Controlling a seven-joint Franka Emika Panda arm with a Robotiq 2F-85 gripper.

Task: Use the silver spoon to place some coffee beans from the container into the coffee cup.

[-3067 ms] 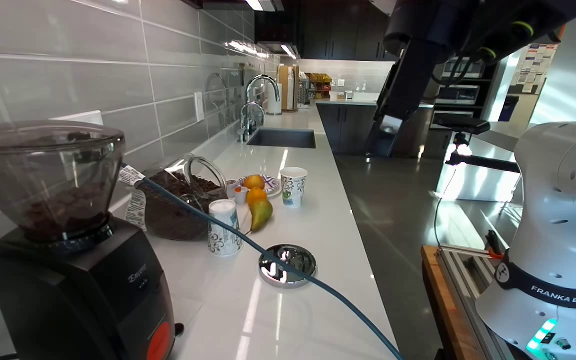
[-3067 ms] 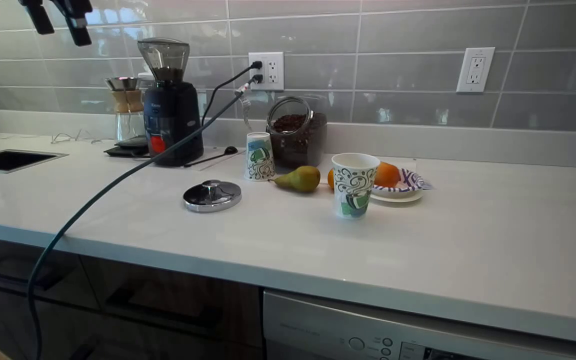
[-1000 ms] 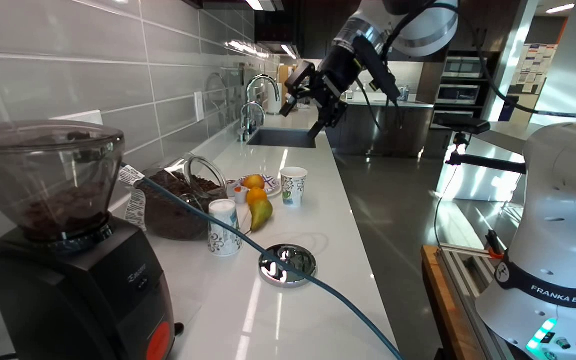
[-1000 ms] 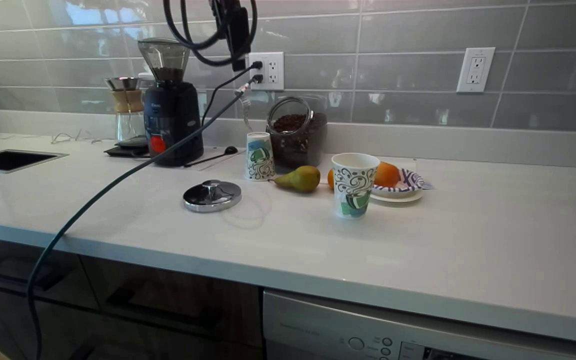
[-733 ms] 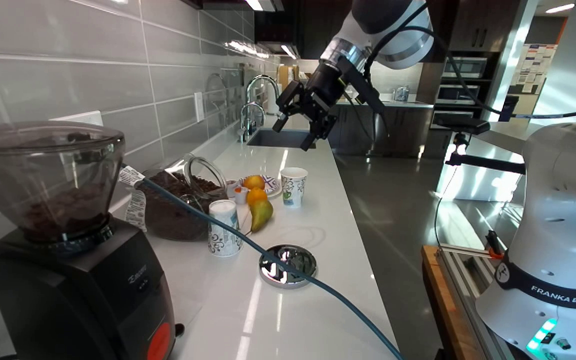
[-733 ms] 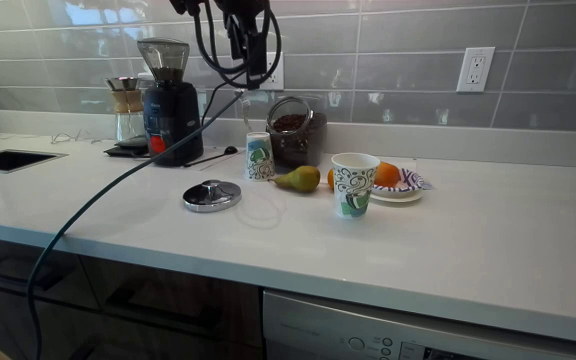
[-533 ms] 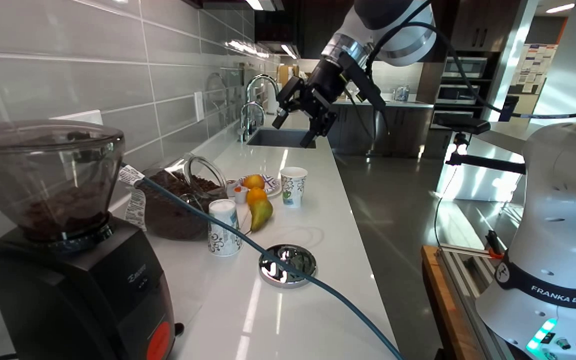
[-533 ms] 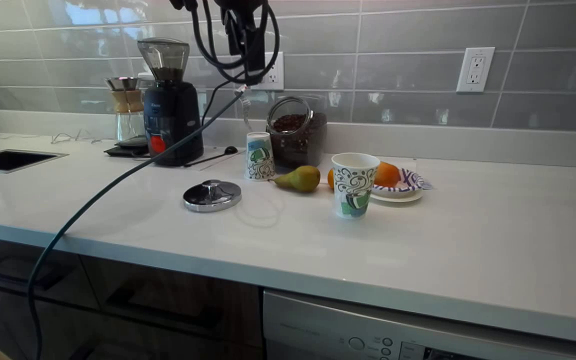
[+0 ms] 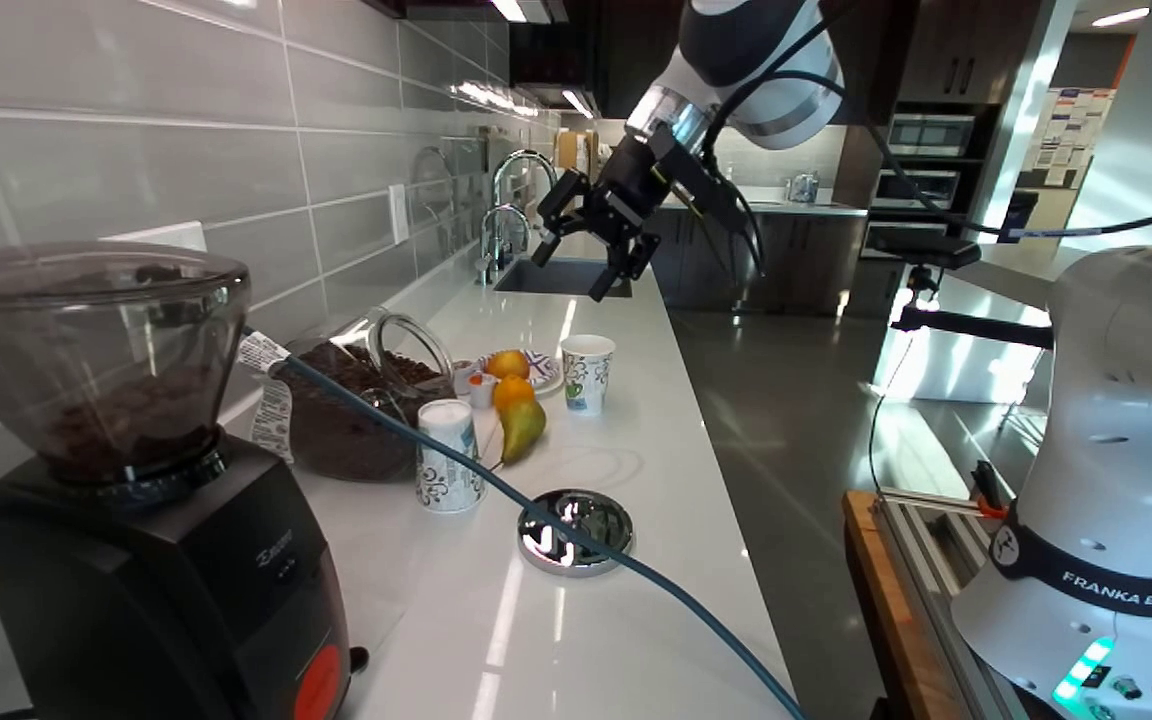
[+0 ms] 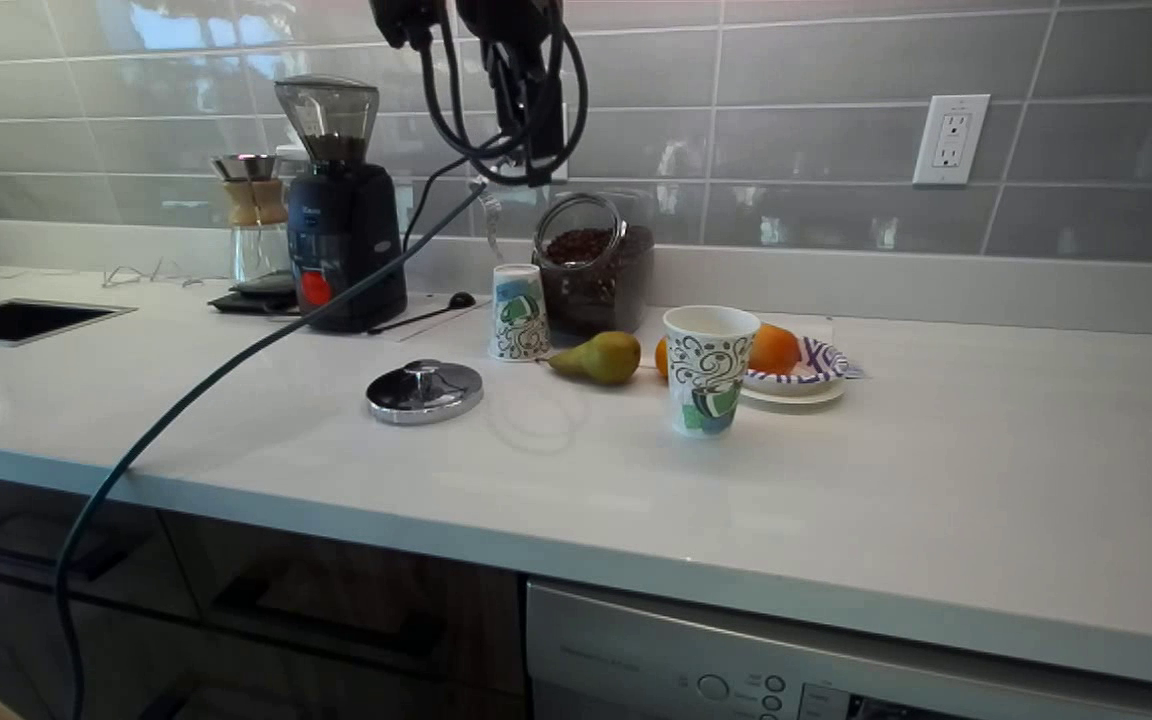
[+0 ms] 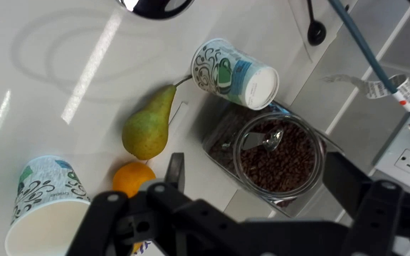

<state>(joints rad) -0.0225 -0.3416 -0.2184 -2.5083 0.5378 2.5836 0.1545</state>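
Observation:
The container is a clear glass jar (image 11: 237, 153), tilted with its round mouth open; it shows in both exterior views (image 9: 346, 445) (image 10: 636, 280). Dark coffee beans (image 11: 281, 170) fill much of it. A shiny silver spoon (image 11: 273, 139), with a flat pale handle part, appears to lie on the beans inside the mouth. The coffee cup (image 10: 711, 370), patterned paper, stands upright near the fruit, also in the wrist view (image 11: 48, 202). My gripper (image 11: 255, 156) is open and empty, high over the counter (image 9: 573, 273); the jar mouth shows between its fingers, below and apart.
An upside-down paper cup (image 11: 235, 73) stands beside the jar. A pear (image 11: 148, 128), oranges (image 10: 774, 350) and a plate (image 10: 821, 360) lie nearby. A blue cable (image 10: 236, 355) crosses the counter past the chrome lid (image 10: 426, 392), black spoon (image 10: 461, 300) and black grinder (image 10: 346, 240).
The arm has swung in over the counter from the side; in the last second it moves slightly lower and closer to the wall. The counter objects have not moved; the gripper stays open.

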